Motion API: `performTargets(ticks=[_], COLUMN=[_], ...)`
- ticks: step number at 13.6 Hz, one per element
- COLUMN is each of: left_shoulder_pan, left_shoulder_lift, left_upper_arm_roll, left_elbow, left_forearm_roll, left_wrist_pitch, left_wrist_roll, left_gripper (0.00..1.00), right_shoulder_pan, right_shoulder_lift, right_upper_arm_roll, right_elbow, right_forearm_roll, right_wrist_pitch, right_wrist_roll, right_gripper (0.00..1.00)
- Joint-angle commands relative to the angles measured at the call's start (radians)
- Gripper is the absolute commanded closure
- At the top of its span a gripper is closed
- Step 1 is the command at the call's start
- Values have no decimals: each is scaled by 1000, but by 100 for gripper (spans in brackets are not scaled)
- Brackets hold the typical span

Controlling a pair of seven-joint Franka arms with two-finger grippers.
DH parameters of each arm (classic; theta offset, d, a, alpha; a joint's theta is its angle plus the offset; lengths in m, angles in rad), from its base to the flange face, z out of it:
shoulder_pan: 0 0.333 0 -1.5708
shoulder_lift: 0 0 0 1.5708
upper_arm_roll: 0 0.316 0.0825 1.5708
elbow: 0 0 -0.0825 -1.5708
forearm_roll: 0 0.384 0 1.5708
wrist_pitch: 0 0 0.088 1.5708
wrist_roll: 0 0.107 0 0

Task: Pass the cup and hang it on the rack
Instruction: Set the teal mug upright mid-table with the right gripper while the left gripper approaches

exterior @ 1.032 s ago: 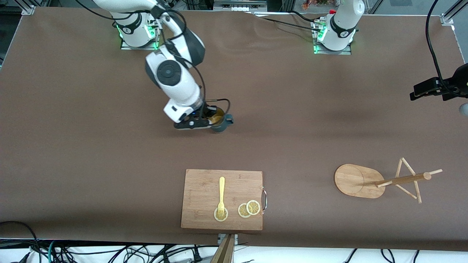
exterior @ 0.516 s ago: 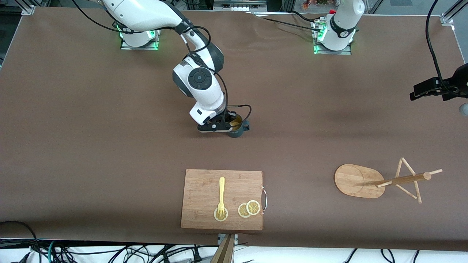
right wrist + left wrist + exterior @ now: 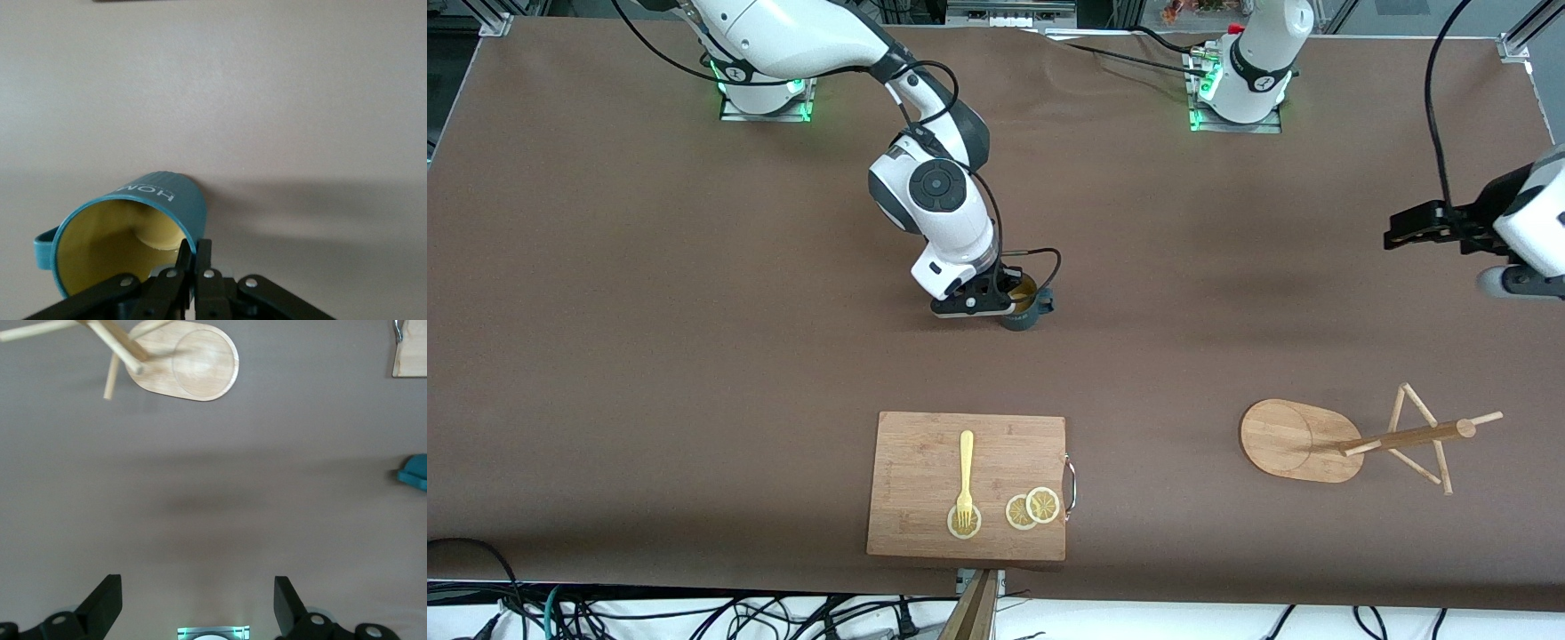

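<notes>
The cup [image 3: 1026, 313], dark teal with a yellowish inside, hangs over the middle of the table. My right gripper [image 3: 1007, 302] is shut on its rim. In the right wrist view one finger sits inside the cup [image 3: 127, 230] and one outside, where the right gripper [image 3: 194, 245] pinches the wall. The loop handle points toward the left arm's end. The rack [image 3: 1316, 440], a light wooden mug tree on an oval base, stands near the left arm's end of the table, close to the front camera. My left gripper [image 3: 1436, 227] hangs open over that end with nothing between its fingers, and the left wrist view of the left gripper [image 3: 198, 603] shows the rack [image 3: 193, 363] too.
A bamboo cutting board [image 3: 967, 485] with a metal handle lies near the front edge. On it are a yellow fork [image 3: 965, 476] and lemon slices [image 3: 1033, 508]. Bare brown table lies between the cup and the rack.
My right arm has carried the cup toward the left arm's end of the table. My left gripper has shifted a little toward the middle. The rack and the board have not moved.
</notes>
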Motion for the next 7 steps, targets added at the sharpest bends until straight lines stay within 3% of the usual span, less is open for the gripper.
performTargets(ticks=[1,2,7], left_shoulder_pan=[-28,-31,-19], left_shoulder_lift=[1,1,7], left_upper_arm_roll=[-14,-28,-43], left_elbow=[-17,-28,-129], left_forearm_roll=[17,14,-184], left_wrist_pitch=[-14,-14,2], left_wrist_roll=[31,68,409], left_gripper=[0,0,0], right_shoulder_pan=[27,27,20], right_shoulder_lift=[38,36,19], right_upper_arm_roll=[-13,-13,-15], right_elbow=[51,51,57], right_forearm_roll=[-19,-22,-28], right_wrist_pitch=[0,1,-7], right_wrist_roll=[27,28,18], right_gripper=[100,2,0])
